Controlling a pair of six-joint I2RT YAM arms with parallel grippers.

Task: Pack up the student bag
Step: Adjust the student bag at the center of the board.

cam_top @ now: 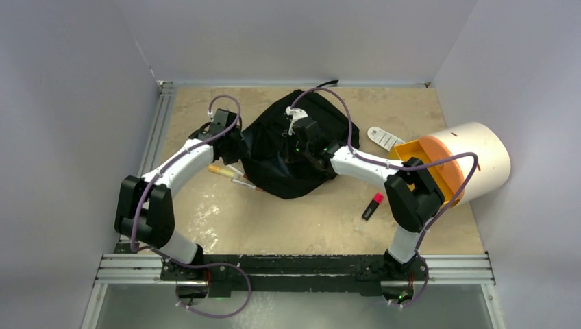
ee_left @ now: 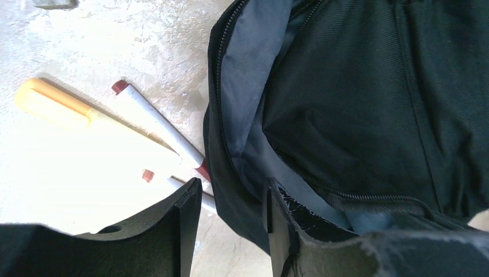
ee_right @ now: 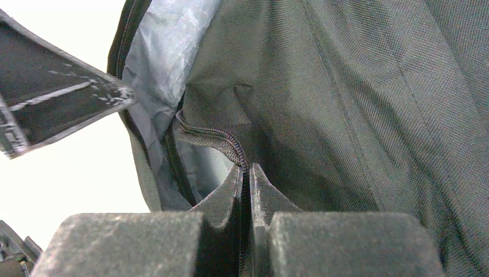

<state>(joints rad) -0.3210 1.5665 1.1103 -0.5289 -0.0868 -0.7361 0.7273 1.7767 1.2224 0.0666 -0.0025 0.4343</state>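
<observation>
Now my right gripper (ee_right: 246, 173) is pinched tight on the zipper edge of the large, soft black fabric student bag (cam_top: 274, 151), lying centrally on the beige table (cam_top: 294, 226); my left gripper (ee_left: 232, 187) stands with jaws apart, straddling its open rim.

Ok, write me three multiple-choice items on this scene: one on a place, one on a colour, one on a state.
1. The pens lie: A) on the table beside the student bag B) inside the bag C) on top of it.
2. The bag's lining is: A) red B) grey C) yellow.
3. The right gripper is: A) wide open B) holding a pen C) shut on the bag.
Key: 1 A, they rest on bare tabletop; 2 B, grey shows inside the opening; 3 C, its jaws pinch the fabric.
</observation>
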